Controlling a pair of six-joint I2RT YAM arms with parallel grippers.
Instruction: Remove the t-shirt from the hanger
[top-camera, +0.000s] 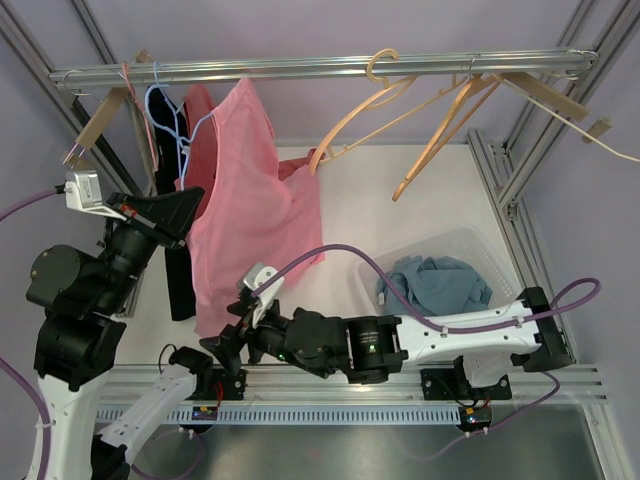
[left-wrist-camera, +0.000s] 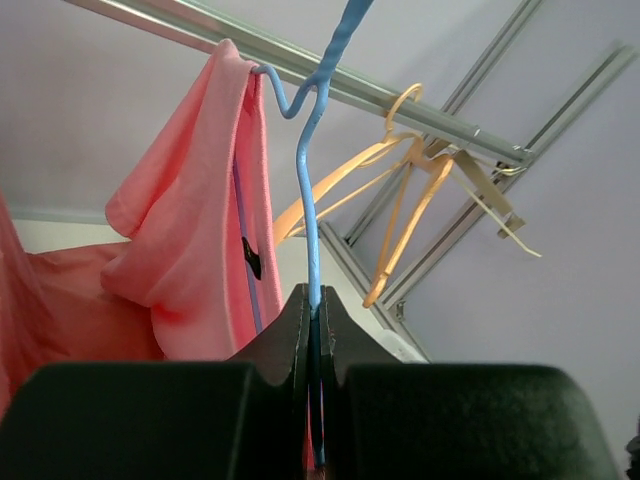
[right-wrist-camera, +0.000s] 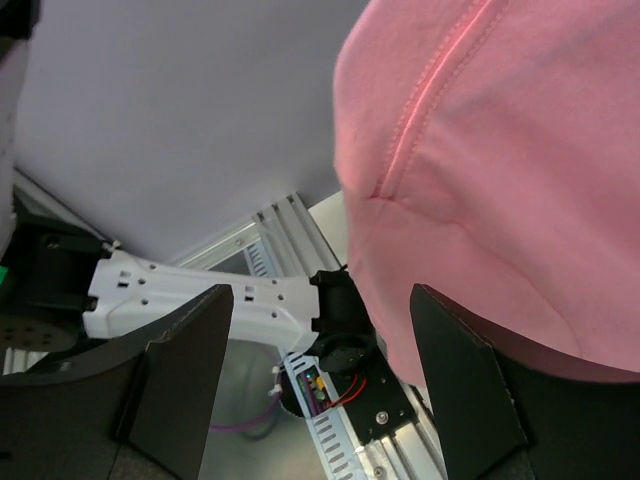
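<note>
A pink t-shirt (top-camera: 255, 205) hangs on a blue wire hanger (top-camera: 183, 140) from the metal rail (top-camera: 320, 68). My left gripper (top-camera: 183, 208) is shut on the hanger's wire just left of the shirt. In the left wrist view the jaws (left-wrist-camera: 316, 305) pinch the blue wire (left-wrist-camera: 310, 200), with the shirt (left-wrist-camera: 200, 250) bunched to the left. My right gripper (top-camera: 222, 345) is open at the shirt's lower hem. In the right wrist view its fingers (right-wrist-camera: 320, 345) stand wide apart, and the shirt's (right-wrist-camera: 500, 180) hem hangs above the right finger (right-wrist-camera: 465, 385), not gripped.
Several empty wooden hangers (top-camera: 430, 120) hang on the right of the rail. A clear bin (top-camera: 470, 250) holding a blue cloth (top-camera: 435, 282) sits on the table at right. Dark red and black garments (top-camera: 180, 270) hang behind the left gripper.
</note>
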